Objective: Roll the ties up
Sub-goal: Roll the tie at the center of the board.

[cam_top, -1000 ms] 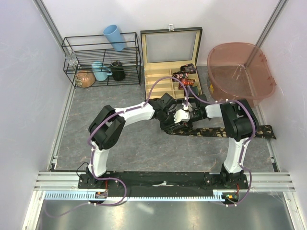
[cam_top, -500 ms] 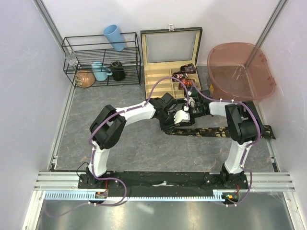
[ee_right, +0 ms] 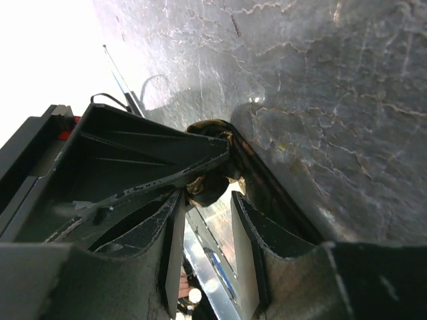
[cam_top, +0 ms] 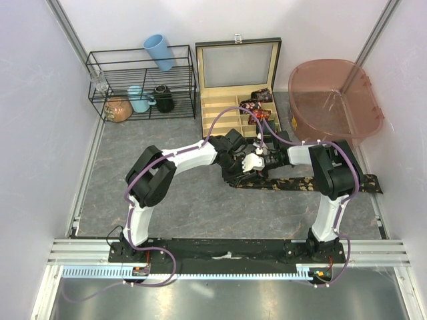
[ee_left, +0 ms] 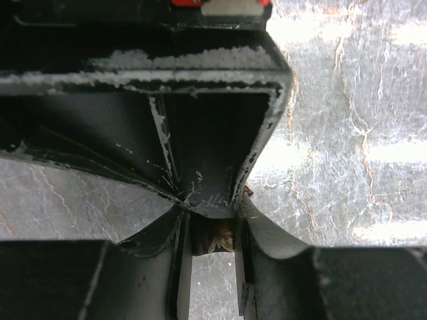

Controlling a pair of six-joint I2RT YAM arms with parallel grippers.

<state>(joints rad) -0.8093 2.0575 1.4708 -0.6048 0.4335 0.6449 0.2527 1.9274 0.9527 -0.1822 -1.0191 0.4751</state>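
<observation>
Okay, starting the roll: left end effector [ee_left: 212, 230] nipped on the tie [cam_top: 293, 181] end, right end effector [ee_right: 205, 200] half-open round it, grip unclear; next I turn it tight.

A long tie [cam_top: 320, 184] lies flat on the bench [cam_top: 180, 220], running from the centre out to the right edge. The left gripper [ee_left: 212, 233] and right gripper [ee_right: 207, 200] meet at its left end. Behind them an open box [cam_top: 217, 113] sits centre, with rolled ties [cam_top: 259, 105] in its right compartments. A wire rack [cam_top: 140, 83] stands to its left and a tub [cam_top: 333, 93] to its right.
</observation>
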